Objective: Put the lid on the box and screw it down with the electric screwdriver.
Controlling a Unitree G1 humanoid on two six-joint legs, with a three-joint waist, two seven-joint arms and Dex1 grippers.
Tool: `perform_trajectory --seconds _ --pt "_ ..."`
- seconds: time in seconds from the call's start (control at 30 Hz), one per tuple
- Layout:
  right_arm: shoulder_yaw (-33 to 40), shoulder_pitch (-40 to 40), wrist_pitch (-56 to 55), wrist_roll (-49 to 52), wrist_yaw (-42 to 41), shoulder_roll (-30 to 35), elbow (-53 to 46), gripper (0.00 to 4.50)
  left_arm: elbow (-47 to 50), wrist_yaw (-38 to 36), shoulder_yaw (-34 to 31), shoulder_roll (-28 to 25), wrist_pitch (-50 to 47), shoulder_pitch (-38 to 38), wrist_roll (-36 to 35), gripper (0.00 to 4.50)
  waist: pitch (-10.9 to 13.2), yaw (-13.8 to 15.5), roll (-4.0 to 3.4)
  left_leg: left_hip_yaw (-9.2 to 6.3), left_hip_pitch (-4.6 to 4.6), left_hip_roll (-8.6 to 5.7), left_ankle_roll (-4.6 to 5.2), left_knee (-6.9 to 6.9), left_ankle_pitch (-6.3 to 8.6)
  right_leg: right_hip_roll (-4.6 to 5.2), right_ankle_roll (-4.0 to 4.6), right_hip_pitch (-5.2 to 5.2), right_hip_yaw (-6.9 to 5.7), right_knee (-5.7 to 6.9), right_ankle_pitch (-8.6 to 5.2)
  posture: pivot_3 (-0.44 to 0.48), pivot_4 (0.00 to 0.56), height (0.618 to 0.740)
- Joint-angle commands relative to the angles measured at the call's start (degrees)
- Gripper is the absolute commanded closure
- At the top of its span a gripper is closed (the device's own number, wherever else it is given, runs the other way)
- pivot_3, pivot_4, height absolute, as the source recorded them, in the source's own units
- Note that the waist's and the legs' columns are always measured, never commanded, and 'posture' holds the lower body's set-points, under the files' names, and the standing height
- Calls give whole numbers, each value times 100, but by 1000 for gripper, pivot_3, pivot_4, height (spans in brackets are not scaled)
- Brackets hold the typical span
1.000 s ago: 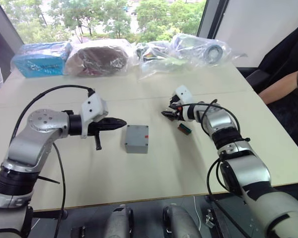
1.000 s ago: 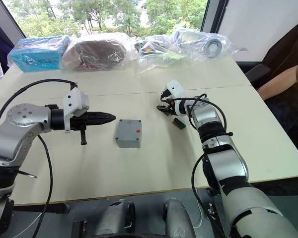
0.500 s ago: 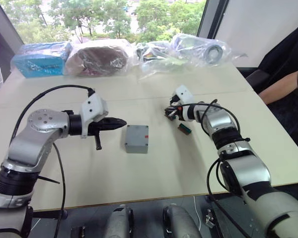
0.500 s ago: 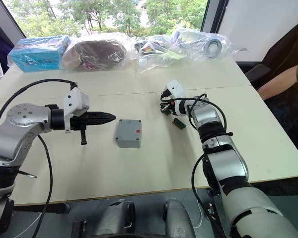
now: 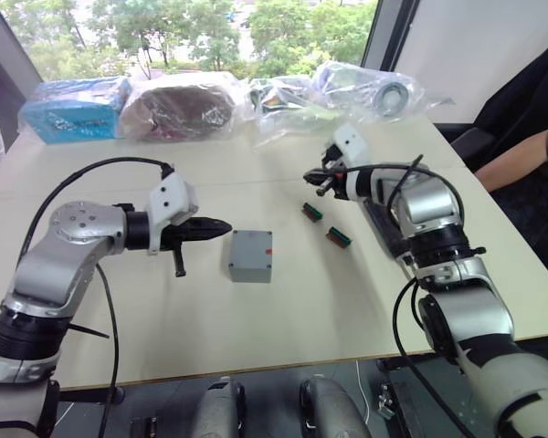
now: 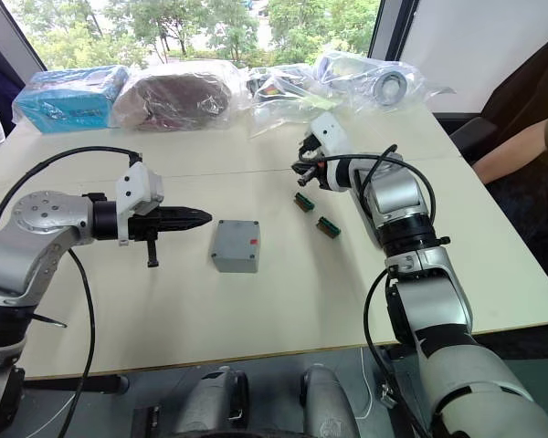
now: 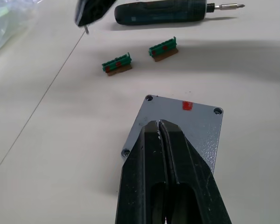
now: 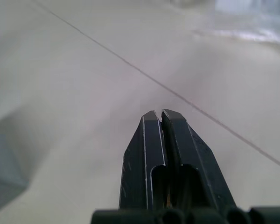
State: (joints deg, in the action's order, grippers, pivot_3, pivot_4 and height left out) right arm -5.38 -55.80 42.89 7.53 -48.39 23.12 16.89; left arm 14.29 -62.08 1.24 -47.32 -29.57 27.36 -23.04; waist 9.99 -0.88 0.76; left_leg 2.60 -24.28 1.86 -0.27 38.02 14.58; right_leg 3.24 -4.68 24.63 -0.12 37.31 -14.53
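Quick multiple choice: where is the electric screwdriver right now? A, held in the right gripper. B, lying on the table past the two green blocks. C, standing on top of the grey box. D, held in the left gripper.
B: in the left wrist view the electric screwdriver lies flat on the table, beyond the two green blocks, with no gripper on it.

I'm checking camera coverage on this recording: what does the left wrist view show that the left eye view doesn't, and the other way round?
Left wrist view: the electric screwdriver lying in full with its metal bit, and the corner holes of the lid.
Left eye view: the plastic-wrapped bags and blue package along the far table edge, and a person's arm at the right.
Both: the grey box with its red mark, two green blocks, the shut left gripper and the right gripper.
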Motion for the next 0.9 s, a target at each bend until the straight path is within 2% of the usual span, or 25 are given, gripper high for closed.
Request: perform_trajectory --seconds 0.03,0.17,0.27,0.9 --pt "-118 314 1238 705 -139 -66 -1843 4440 -11 -26 -131 -88 127 -39 15 4500 0 6 0 1 0 0 0 -1 0 0 0 1 0 0 0 0 150 740" --pt "-344 659 1838 966 92 -195 -2787 4440 -30 -5 -111 -66 142 -45 28 4500 0 5 0 0 -1 0 0 0 0 0 0 3 -1 2 0 0 150 740" --pt "-544 874 1942 1019 266 -248 -3041 4440 -29 19 -90 -34 144 -40 30 4500 -1 22 1 1 -1 -1 0 1 0 1 0 1 -1 1 0 0 150 740" --pt "-1008 992 1438 952 487 -139 -2405 4440 63 110 -48 13 142 -85 29 4500 -1 9 1 1 -1 -3 0 3 0 1 0 1 -1 0 0 0 150 740"
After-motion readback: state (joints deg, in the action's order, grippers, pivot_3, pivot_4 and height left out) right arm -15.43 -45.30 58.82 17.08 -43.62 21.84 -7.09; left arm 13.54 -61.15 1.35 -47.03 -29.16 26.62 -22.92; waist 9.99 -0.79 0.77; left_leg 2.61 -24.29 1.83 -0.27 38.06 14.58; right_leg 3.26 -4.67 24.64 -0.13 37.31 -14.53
